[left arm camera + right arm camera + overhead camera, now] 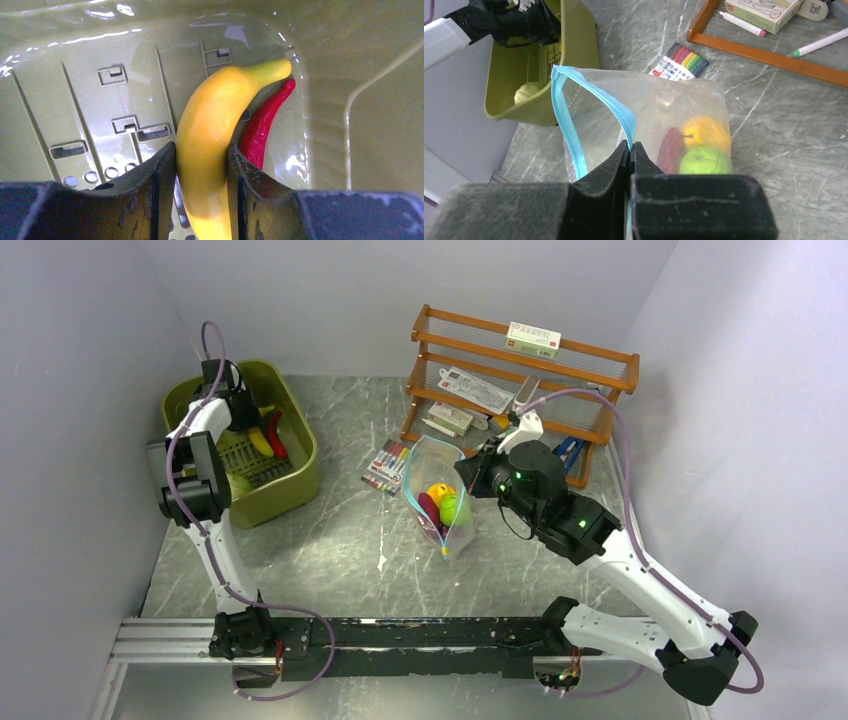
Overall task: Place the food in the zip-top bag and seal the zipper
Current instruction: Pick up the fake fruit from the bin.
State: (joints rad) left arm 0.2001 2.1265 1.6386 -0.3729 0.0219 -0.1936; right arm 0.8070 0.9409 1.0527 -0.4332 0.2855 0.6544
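The yellow banana point(215, 125) lies in the olive-green tub point(300, 475) beside the red chili point(262, 127). My left gripper point(201, 147) reaches into the tub, its fingers pressed against both sides of the banana. A pale green round piece point(527, 91) also sits in the tub. The clear zip-top bag point(659, 105) stands mid-table with its mouth open, holding an orange-yellow piece point(706, 131), a green piece point(704, 161) and a purple-red piece point(670, 147). My right gripper point(630, 145) is shut on one side of the teal-blue zipper point(569, 120).
A pack of coloured markers point(388, 465) lies just left of the bag. A wooden rack point(520, 380) with boxes and pens stands at the back right. Grey walls close in on the left, back and right.
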